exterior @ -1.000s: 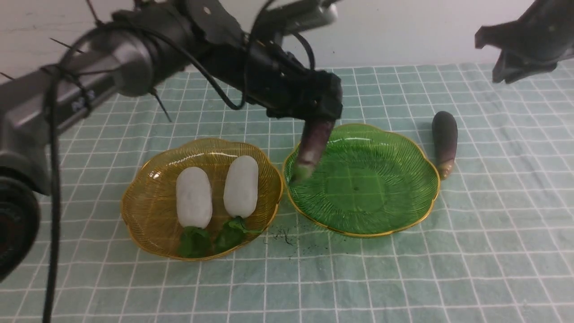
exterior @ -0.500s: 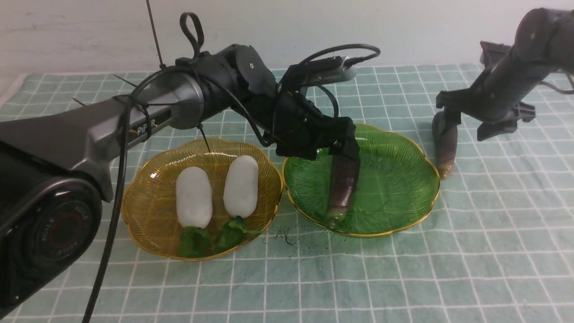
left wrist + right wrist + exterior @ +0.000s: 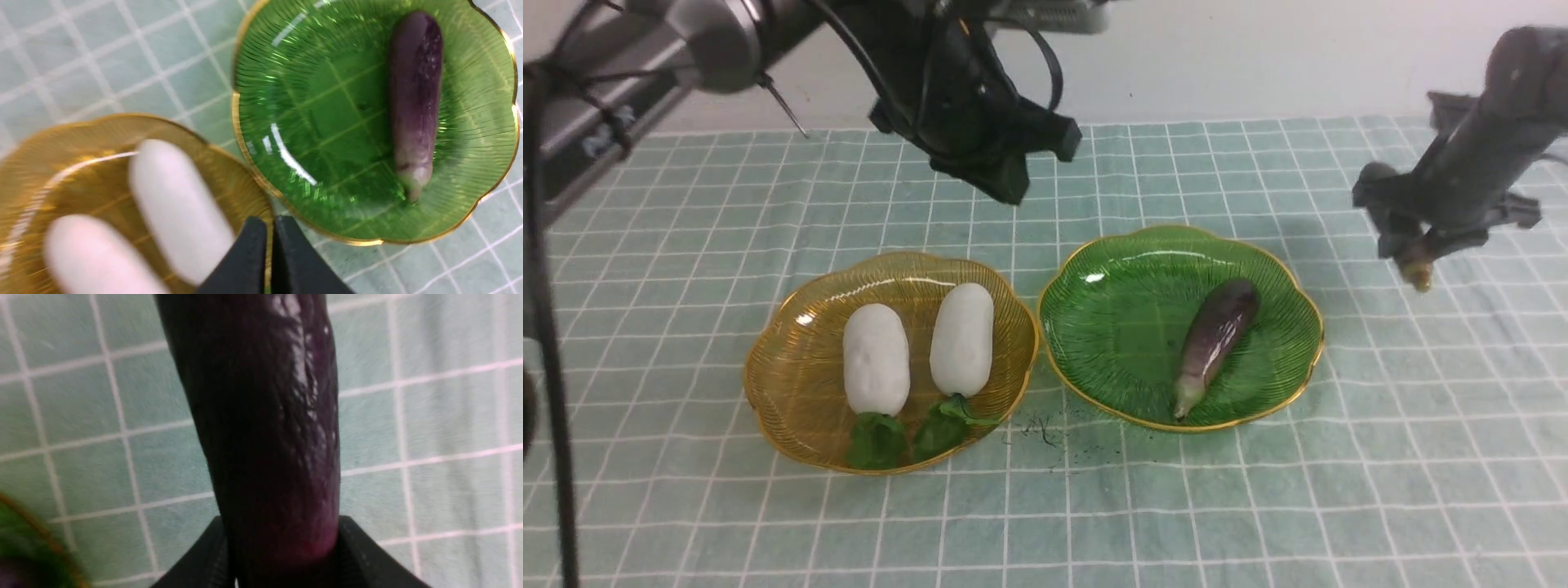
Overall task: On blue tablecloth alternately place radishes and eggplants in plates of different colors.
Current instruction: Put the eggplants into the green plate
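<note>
The slim dark purple eggplant (image 3: 1215, 343) now lies free on its side in the translucent green ribbed plate (image 3: 1127, 327), stem end toward the near rim; half a second ago it hung upright there in a grip. The left fingers (image 3: 249, 257) have let it go, pulled up and back above the far side of the surface, and are pressed together on nothing. The second dark purple eggplant (image 3: 1419, 273), which was lying on the pale teal-blue grid-lined tablecloth (image 3: 1258, 506) just right of that plate, is now off the cloth: the right fingers (image 3: 196, 559) clamp its body and it hangs stem end down, near the plate's right side. The two stubby white radishes (image 3: 876, 359) rest unmoved side by side in the amber-yellow ribbed plate (image 3: 792, 384). We judge three of the four vegetables placed, and only the carried eggplant needs setting beside its twin.
</note>
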Controlling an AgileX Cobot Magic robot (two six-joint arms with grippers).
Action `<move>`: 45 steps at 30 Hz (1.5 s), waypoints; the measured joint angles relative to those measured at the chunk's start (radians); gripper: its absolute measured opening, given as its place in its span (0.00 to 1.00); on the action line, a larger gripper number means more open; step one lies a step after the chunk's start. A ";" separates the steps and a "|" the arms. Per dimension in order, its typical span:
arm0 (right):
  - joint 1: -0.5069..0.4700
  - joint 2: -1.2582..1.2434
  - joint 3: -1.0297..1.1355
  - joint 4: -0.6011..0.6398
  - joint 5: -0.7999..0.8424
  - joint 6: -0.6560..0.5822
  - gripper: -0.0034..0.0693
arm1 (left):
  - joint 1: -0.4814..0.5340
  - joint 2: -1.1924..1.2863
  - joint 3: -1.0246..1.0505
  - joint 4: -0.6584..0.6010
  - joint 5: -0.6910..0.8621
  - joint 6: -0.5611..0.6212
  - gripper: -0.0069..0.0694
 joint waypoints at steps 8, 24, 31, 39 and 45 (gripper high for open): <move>0.047 -0.215 -0.002 0.275 0.129 -0.116 0.43 | 0.006 -0.224 0.000 0.103 0.030 -0.008 0.08; 0.215 0.017 -0.002 0.380 0.142 -0.121 0.43 | 0.006 -0.731 0.517 0.091 0.014 -0.022 0.08; 0.294 0.042 -0.002 0.409 0.125 -0.134 0.65 | 0.006 -0.940 0.780 0.090 -0.067 -0.085 0.08; 0.305 0.073 -0.002 0.396 0.129 -0.140 0.81 | 0.006 -1.066 0.907 0.103 -0.077 -0.096 0.08; 0.303 -0.027 -0.002 0.299 0.133 -0.174 0.63 | 0.006 -1.108 0.932 0.103 -0.076 -0.096 0.08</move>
